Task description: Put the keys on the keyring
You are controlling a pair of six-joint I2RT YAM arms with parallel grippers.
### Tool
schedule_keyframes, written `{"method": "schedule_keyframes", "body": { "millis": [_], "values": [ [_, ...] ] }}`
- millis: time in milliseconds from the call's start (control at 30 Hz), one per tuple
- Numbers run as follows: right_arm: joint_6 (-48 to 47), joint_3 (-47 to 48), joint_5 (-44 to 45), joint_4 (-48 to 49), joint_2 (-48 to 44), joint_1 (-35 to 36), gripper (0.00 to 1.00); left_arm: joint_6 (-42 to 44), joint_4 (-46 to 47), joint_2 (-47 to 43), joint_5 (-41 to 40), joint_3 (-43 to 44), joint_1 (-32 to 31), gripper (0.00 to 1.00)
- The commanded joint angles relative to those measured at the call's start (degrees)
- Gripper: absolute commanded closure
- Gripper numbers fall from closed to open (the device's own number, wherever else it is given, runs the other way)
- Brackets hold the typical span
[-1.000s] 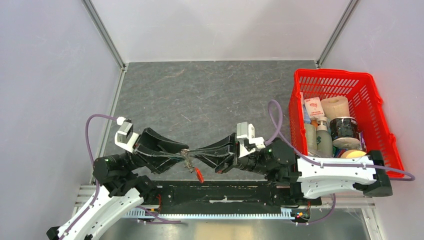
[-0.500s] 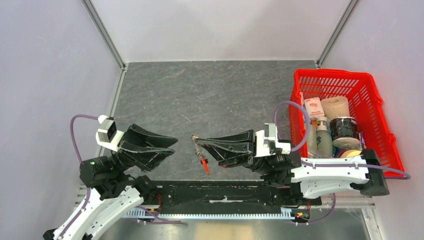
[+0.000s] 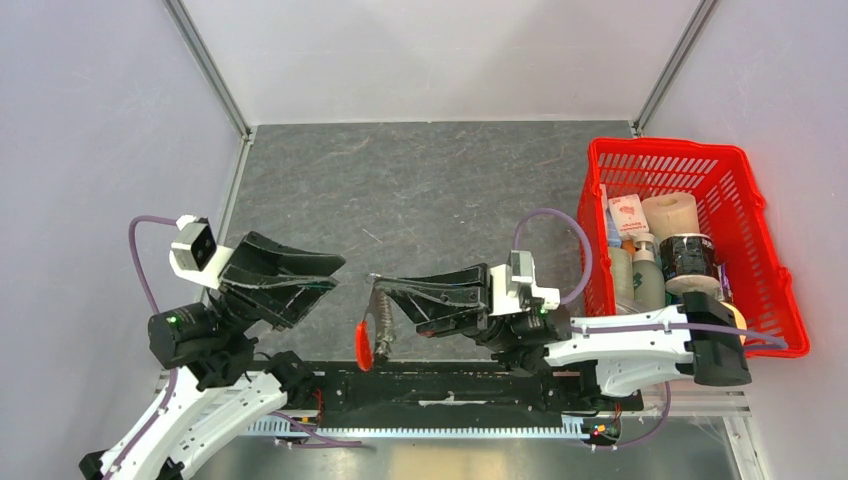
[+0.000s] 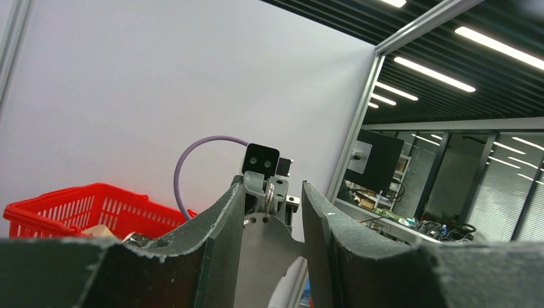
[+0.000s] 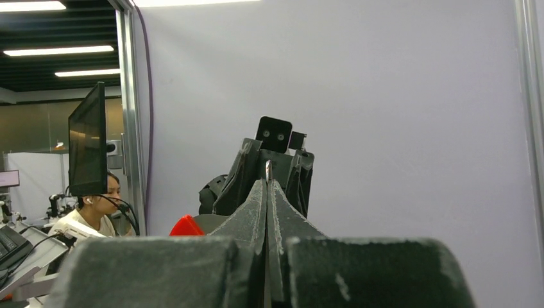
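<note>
Near the front edge of the table, just above the black rail, the right gripper reaches in sideways with its jaws pinched tight on the top of the keyring. The short metal chain and the red fob dangle free below the fingertips. Holding it by the very top looks deliberate to me: the ring hangs in the air, turned toward the other arm, so something could be threaded onto it. The left gripper faces it from close by, its tips apart from the ring and not touching it. Its jaws stand parted with nothing between them; from its own wrist camera I see the ring and a grey metal piece hanging from it through the gap, in front of the right gripper. As for the keys, I can't pick out a loose one anywhere on the mat. Whether any already hang in that grey bunch on the chain is too small to tell from above. Off to the right sits a red basket holding a paper roll, a dark jar and some bottles. It is well apart from the two grippers and not in their way. What could hinder the next move, I'd guess, is the swinging fob and the empty left jaws.
</note>
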Motion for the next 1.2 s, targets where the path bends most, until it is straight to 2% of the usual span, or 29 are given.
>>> {"method": "schedule_keyframes", "body": {
  "millis": [0, 767, 1167],
  "values": [
    [1.9, 3.3, 1.1, 8.0, 1.1, 0.4, 1.00, -2.0, 4.0, 1.5, 0.3, 1.1, 0.1, 0.56],
    [3.0, 9.7, 2.0, 7.9, 5.4, 0.4, 1.00, -4.0, 9.4, 4.9, 3.7, 1.9, 0.1, 0.64],
    [3.7, 11.3, 2.5, 7.9, 7.2, 0.4, 1.00, -4.3, 10.0, 5.2, 4.9, 2.7, 0.1, 0.71]
  ]
}}
